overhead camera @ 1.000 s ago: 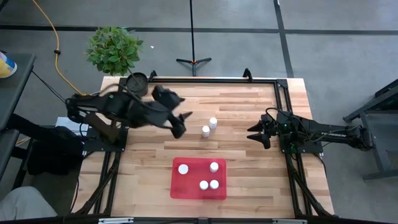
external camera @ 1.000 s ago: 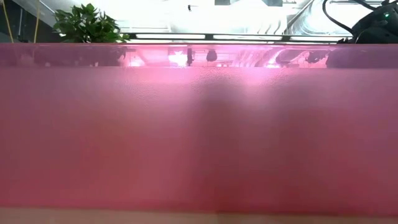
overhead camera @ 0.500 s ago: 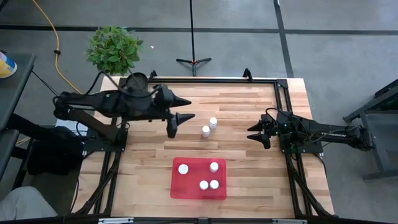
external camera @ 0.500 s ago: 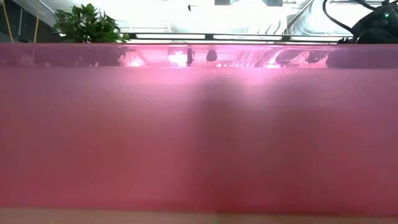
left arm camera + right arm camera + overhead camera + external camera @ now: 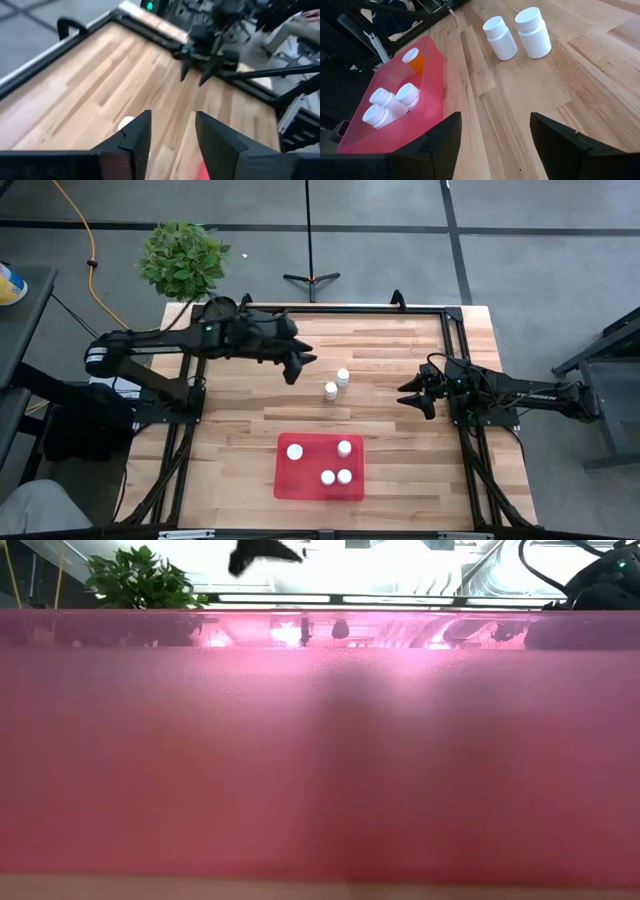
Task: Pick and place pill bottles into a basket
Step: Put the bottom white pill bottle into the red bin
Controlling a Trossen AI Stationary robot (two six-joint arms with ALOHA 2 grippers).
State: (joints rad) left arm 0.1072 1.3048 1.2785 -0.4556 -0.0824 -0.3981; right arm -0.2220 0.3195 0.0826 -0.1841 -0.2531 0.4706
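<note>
Two white pill bottles stand upright on the wooden table near its middle; the right wrist view shows them side by side. The red basket lies near the front edge and holds several bottles, one of them amber. My left gripper hovers just left of the two bottles, open and with nothing between its fingers; one finger half hides a bottle. My right gripper waits open at the table's right side.
A potted plant and a small dark round pot sit at the far left corner. Black frame rails edge the table. The basket's red wall fills the low view. Bare wood lies between the bottles and the basket.
My left arm has stretched out and swung its gripper a little toward the far and right edges, closer to the two standing bottles, and its wrist has rolled. The gripper has come down, and its dark shape now shows at the top of the low view. The bottles have stayed put.
</note>
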